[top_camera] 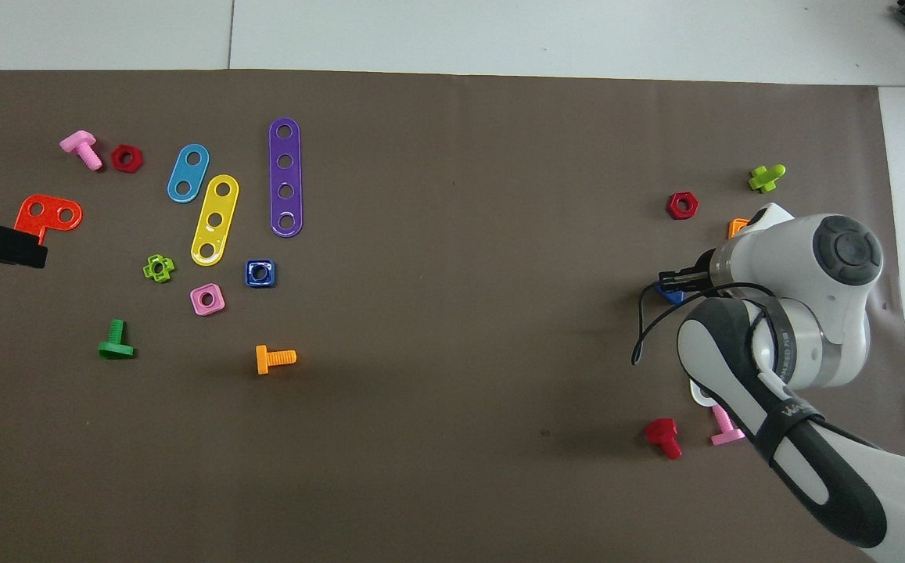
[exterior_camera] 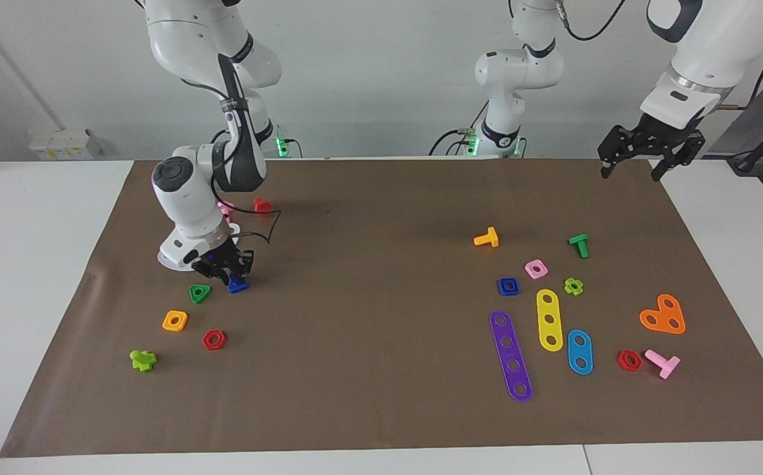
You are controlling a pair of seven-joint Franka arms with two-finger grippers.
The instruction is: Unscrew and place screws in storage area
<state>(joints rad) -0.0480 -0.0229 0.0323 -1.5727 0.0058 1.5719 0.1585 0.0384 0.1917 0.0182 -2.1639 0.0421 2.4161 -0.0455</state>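
— Facing view first: where does the right gripper stand?

— Low over the brown paper mat at the right arm's end of the table, right at the small dark-blue plastic bolt with the triangular head. The bolt lies on the mat just beside the green triangular plastic nut.

— Are its fingers closed on the bolt?

— That cannot be told; the dark fingers crowd over it. In the overhead view only a corner of the bolt shows under the gripper.

— What lies around it?

— An orange square nut, a red hexagonal nut and a lime-green flower-headed bolt, all farther from the robots than the blue bolt. Nearer to the robots lie a red bolt and a pink bolt.

— And the left gripper?

— It waits in the air over the mat's edge at the left arm's end, fingers spread apart and holding nothing. The purple four-hole strip, yellow strip and blue strip lie together at that end of the mat.
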